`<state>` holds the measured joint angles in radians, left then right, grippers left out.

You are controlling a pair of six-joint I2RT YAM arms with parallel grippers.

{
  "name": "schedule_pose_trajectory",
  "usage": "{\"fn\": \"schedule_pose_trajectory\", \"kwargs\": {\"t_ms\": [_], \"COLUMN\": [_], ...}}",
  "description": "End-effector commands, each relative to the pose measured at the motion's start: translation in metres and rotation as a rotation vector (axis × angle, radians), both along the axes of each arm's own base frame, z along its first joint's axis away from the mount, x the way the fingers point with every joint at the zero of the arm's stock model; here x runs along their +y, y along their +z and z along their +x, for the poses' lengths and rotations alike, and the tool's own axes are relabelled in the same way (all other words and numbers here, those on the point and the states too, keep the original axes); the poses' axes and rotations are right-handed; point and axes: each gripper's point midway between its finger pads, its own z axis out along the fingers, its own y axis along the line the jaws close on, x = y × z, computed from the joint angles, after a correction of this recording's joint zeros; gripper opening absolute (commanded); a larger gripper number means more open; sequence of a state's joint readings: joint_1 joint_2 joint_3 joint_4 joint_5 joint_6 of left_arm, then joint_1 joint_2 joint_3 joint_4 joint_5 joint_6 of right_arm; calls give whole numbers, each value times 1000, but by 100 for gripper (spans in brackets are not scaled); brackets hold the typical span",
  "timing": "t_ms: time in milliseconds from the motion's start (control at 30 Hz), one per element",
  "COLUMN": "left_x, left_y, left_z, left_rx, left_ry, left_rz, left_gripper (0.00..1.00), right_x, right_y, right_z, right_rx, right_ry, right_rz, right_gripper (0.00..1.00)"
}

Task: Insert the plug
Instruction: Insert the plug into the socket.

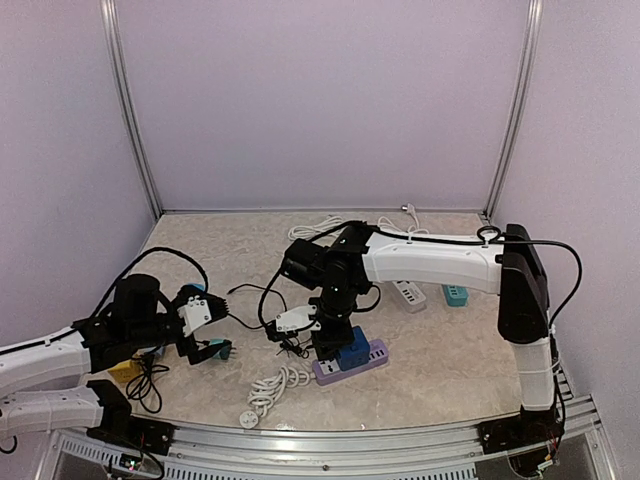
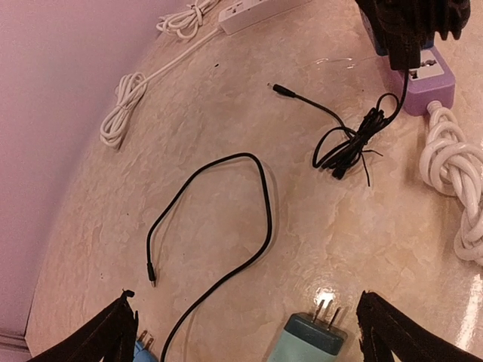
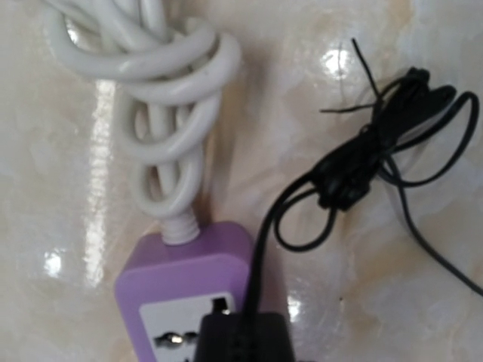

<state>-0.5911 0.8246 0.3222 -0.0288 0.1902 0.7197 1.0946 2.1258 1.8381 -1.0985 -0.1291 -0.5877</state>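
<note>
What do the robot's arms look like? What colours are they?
Both have smooth white links and chunky black joints. Thin black cables run along the left arm and the right arm. The left arm's fingers are black wedges.

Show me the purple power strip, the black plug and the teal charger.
Purple strip [image 3: 181,260]: right wrist view, on its purple casing.
Black plug [image 3: 241,338]: right wrist view, on its body at the bottom edge.
Teal charger [image 2: 311,341]: left wrist view, on its body below the prongs.
</note>
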Motion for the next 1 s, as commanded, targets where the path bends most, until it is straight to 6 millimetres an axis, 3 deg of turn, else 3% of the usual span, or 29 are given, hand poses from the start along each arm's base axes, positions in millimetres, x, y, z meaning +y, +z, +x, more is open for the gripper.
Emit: {"fn": "schedule_pose_trajectory", "kwargs": {"t_ms": [0,133,267,600,700,867,967], "left_x": [-16,-39,-58,-62,-65,-68,-74], "left_y": [28,51,60,56,54,48,42], "left_z": [-4,-17,-30,-38,-46,-58,-75], "left_rx": [11,44,119,175,196,169,145], "left_ry": [-40,-83,-106,-121,-144,-171,-227], "left_rz": [-119,-241,-371,-447,-467,-537,-582], "left_gripper": [99,97,96,93,92,90,88], "right_x": [-4,-2,-11,-15,-6,7,9], "right_y": [-1,-14,-27,-47,-29,26,39], "right_z": [-9,-13,-7,-4,-8,-1,-1], "right_rx": [18,52,17,16,58,110,122], "right_ry": [24,25,22,23,13,-8,6], "right_rz": [-27,-33,-82,-117,-49,168,228], "right_gripper": [0,0,0,0,0,0,0]}}
